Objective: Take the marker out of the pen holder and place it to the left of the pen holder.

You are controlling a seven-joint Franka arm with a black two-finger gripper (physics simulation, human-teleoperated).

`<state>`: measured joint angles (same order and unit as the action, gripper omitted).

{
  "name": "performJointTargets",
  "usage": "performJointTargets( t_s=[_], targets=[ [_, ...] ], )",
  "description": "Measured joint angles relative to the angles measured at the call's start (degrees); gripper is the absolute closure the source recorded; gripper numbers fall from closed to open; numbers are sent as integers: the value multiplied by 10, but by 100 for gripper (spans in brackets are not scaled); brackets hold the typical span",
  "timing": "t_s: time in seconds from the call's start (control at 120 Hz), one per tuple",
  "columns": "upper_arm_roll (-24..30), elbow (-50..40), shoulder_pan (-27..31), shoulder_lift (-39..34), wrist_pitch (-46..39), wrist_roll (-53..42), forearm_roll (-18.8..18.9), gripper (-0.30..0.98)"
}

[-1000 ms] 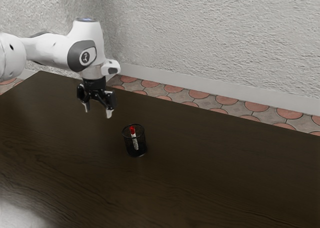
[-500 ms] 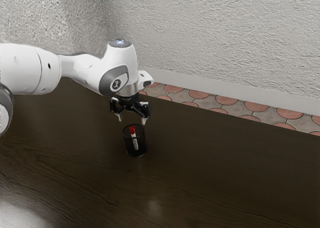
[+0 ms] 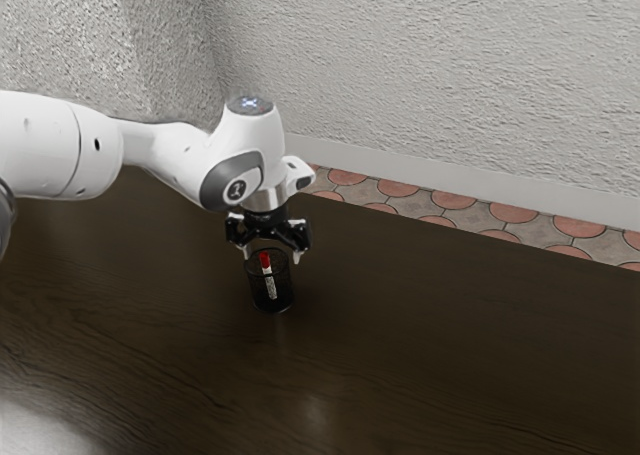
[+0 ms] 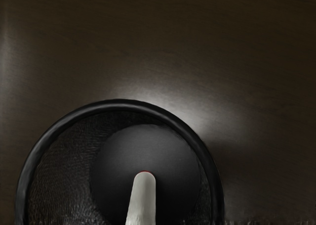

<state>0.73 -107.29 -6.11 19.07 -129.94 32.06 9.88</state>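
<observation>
Tool (image 3: 271,255): one, fingers apart, at the mouth of the holder (image 3: 287,291). Marker (image 3: 270,281): one, inside holder, red end up. Step in hand, apparently: approach for grasp. Next: centre on marker, lower slightly, close.

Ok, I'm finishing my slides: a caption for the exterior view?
Open black two-finger hand over a cylindrical black mesh pen holder, red-and-white marker inside.

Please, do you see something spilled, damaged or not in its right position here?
Nothing stands out: the pen holder is upright, the marker is inside it, and I see no spill or damage on the table.
</observation>
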Motion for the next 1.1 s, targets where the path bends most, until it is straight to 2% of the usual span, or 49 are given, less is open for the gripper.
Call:
performJointTargets(
  t_s=[0.908, 0.975, 1.1],
  targets=[
    [14, -34, 12, -28, 16, -67, -1, 0],
    [14, -33, 13, -29, 16, -70, 0, 2],
    [14, -32, 13, -37, 15, -75, 2, 16]
  ],
)
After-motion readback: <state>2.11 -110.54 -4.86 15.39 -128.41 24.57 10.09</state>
